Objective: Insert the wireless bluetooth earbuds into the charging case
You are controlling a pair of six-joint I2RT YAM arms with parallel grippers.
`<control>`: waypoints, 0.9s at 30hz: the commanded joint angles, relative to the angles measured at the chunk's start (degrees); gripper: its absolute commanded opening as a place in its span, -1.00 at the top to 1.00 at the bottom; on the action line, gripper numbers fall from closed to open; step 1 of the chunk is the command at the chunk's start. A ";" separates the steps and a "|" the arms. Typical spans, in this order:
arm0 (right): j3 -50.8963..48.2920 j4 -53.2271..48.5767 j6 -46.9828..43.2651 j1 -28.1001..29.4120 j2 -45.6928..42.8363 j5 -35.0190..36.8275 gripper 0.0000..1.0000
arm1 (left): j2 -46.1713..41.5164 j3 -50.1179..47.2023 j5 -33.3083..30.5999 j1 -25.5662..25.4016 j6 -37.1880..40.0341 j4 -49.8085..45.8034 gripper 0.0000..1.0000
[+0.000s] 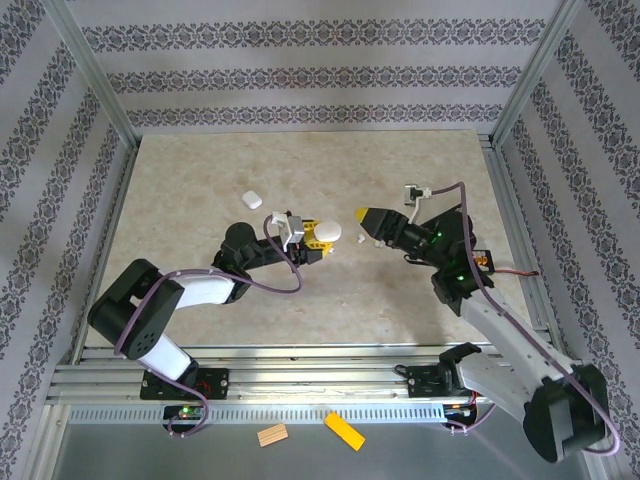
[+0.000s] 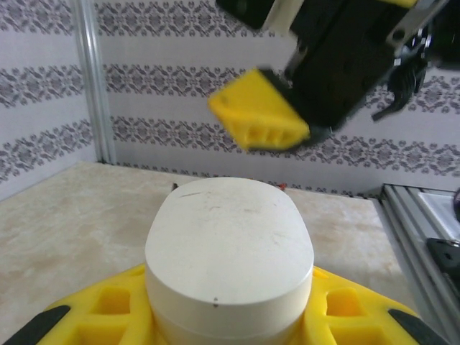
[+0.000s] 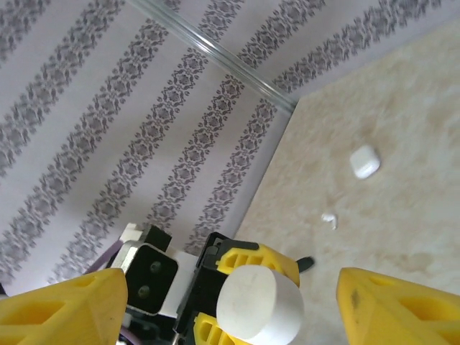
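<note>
Here, the left fingers [image 2: 108, 320] are closed narrow on a white case [image 2: 228, 251] of pill shape. One yellow pad sits at each side of its lower part, and its smooth oval top faces the left wrist camera. In the top view the same fingers [image 1: 320, 238] hold this case [image 1: 336, 235] over the middle of the tabletop [image 1: 300, 160], with the case turned toward the right arm.

The right fingers [image 3: 65, 309] stand wide apart and hold nothing. They point at the held case [image 3: 259, 302], which the right wrist view shows in the gap between them but apart from both. From the left wrist, one yellow right finger [image 2: 259, 111] hangs above and behind the case, not touching it. In the top view the right fingers [image 1: 364, 218] are just beside the case.

Further out, one earbud [image 3: 329, 219], a tiny white stemmed piece, lies on the bare tabletop [image 3: 402, 215]. It is near a second white case [image 3: 364, 161] but apart from it. In the top view this second case [image 1: 251, 200] lies behind the left fingers and to their left.
</note>
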 commanded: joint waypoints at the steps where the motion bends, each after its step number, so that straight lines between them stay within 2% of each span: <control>1: 3.30 -16.42 -24.12 1.12 -1.82 -1.90 -0.62 | -2.27 1.25 6.57 0.79 4.13 -10.98 0.43; 3: 6.39 -23.11 -37.02 3.33 -2.05 -3.12 -0.78 | -2.63 1.65 8.06 0.96 5.13 -12.25 0.42; 6: 10.75 -33.25 -54.39 6.82 -2.45 -0.61 -0.93 | -3.00 1.87 10.14 1.07 4.66 -11.67 0.42; 9: 13.03 -37.14 -64.01 8.20 -1.48 -0.11 -0.97 | -3.35 1.87 11.59 1.08 4.26 -11.39 0.42; 18: 20.10 -41.25 -78.15 9.08 7.69 -2.81 -0.96 | -3.67 3.00 14.15 1.07 3.91 -12.84 0.42; 27: 23.52 -40.60 -79.30 9.04 15.00 -3.15 -0.96 | -2.39 3.26 15.59 1.08 0.95 -8.72 0.42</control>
